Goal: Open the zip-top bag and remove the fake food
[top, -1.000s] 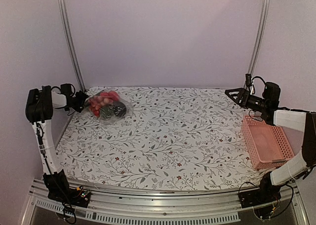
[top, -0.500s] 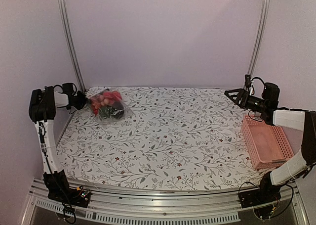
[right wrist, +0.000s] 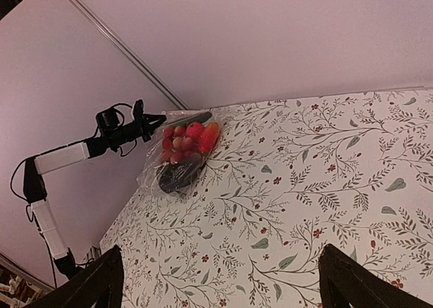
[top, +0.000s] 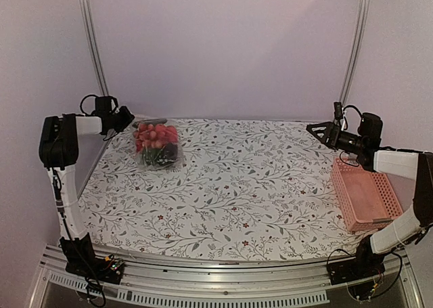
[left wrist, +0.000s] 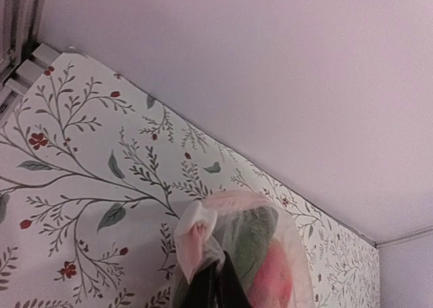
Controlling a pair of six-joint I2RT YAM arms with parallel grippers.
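The clear zip-top bag (top: 157, 147) stands at the table's far left, lifted at its upper left edge and pulled taut there. Inside it is the fake food (top: 155, 136): red round pieces on top, dark green and dark pieces below. My left gripper (top: 126, 120) is shut on the bag's top edge. In the left wrist view its dark fingers (left wrist: 215, 289) pinch bunched plastic of the bag (left wrist: 270, 254). My right gripper (top: 315, 128) hovers open at the far right, well apart from the bag (right wrist: 177, 154); it (right wrist: 220, 267) holds nothing.
A pink mesh basket (top: 366, 194) lies at the right edge of the floral table (top: 243, 200), under my right arm. Metal frame posts (top: 95, 57) stand at both back corners, the left one close behind my left gripper.
My left gripper went from open to shut on the bag's edge, then rose and moved back and right. The bag was pulled up from lying flat and shifted slightly right. The right arm stayed still.
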